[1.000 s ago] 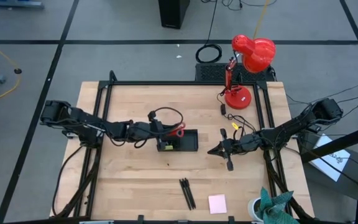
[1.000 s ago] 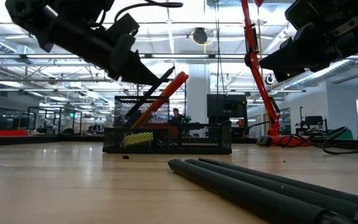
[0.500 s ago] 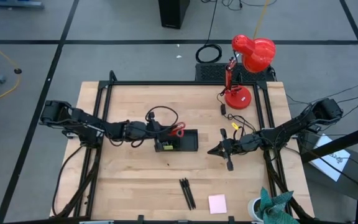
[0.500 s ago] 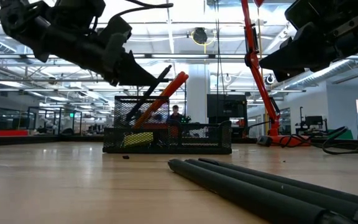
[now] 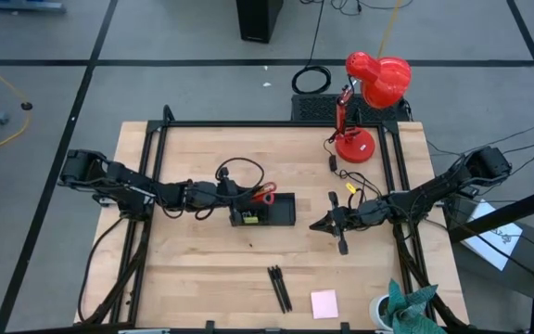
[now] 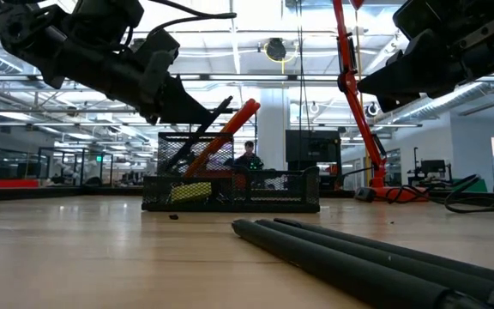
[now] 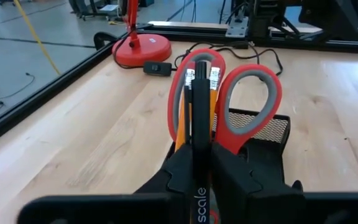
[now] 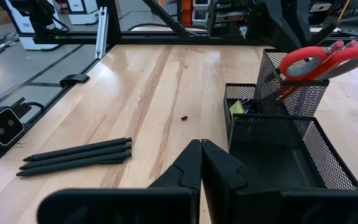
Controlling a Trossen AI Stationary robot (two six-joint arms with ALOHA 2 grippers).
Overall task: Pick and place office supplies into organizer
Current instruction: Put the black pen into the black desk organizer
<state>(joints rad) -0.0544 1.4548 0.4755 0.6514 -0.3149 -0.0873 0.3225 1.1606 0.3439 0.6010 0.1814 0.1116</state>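
**Pen between my left fingers at the organizer**

My left gripper (image 7: 194,177) is pinching a black pen (image 7: 196,102), hovering at the organizer (image 5: 269,211) where the red-handled scissors (image 7: 241,106) are standing. My right gripper (image 8: 201,163) is waiting pressed shut nearby.

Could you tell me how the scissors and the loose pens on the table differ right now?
The scissors stand tilted in the organizer's mesh cup, while the pens lie flat on the table, outside it. The scissors have red handles, and the pens are all black. Both are office supplies.
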